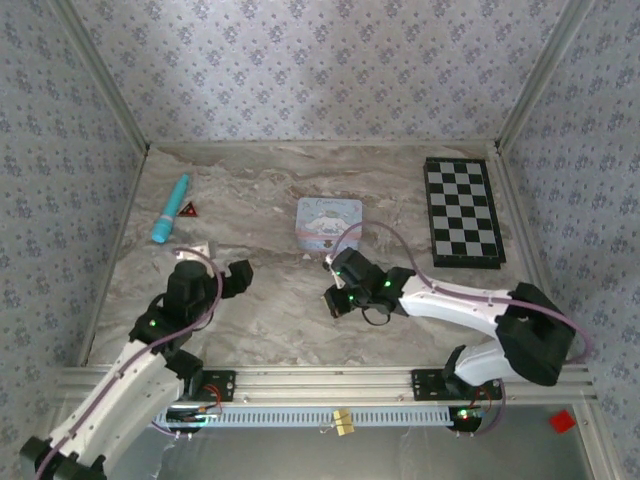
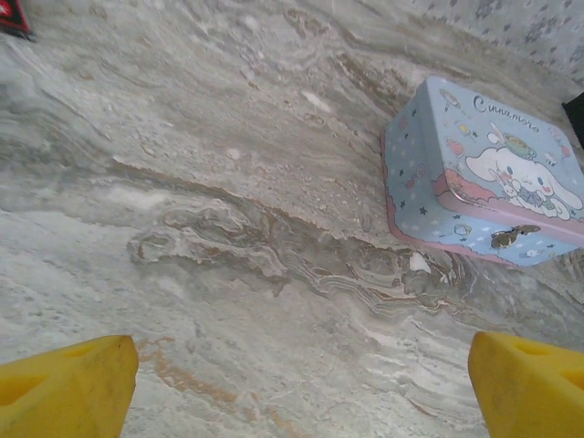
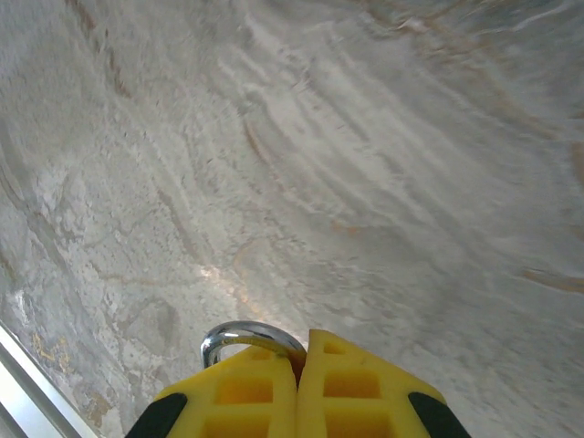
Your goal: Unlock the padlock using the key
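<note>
Padlock (image 3: 246, 330) sits pinched in right gripper (image 3: 299, 352), shackle apparently forward.

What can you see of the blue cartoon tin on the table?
The tin is a pale blue, metal-looking box with a white cartoon dog, script lettering and a pink band. Its lid looks shut, a small metal clasp on one side. It lies flat on the marble table, nothing resting on it.

Bare tabletop (image 2: 201, 265) left of tin (image 2: 484, 173)
</note>
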Robot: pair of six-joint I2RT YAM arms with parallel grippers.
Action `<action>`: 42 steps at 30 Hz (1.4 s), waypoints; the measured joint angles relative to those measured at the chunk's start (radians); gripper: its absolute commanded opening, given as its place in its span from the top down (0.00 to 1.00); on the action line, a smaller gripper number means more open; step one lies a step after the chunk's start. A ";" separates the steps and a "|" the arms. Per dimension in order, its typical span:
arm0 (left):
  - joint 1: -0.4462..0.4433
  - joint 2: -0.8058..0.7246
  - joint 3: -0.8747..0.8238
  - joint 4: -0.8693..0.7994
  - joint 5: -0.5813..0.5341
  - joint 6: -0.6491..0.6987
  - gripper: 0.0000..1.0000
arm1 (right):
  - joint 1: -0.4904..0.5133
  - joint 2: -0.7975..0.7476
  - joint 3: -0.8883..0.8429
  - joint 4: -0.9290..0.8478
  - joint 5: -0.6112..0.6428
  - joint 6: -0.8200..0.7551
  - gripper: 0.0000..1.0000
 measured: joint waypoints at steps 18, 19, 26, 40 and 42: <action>0.000 -0.135 -0.088 0.007 -0.019 0.058 0.01 | 0.020 0.221 0.085 0.014 -0.050 0.023 1.00; 0.000 -0.138 -0.090 0.009 -0.023 0.058 0.01 | 0.011 0.226 0.085 0.017 -0.055 0.028 1.00; 0.000 -0.166 -0.096 0.008 -0.037 0.058 0.00 | -0.020 0.235 0.085 0.025 -0.073 0.042 1.00; 0.000 -0.196 -0.103 -0.002 -0.077 0.057 0.00 | -0.031 0.218 0.076 0.013 -0.040 0.045 0.87; 0.000 -0.223 -0.105 -0.006 -0.090 0.055 0.00 | -0.035 0.199 0.065 0.008 -0.030 0.045 0.85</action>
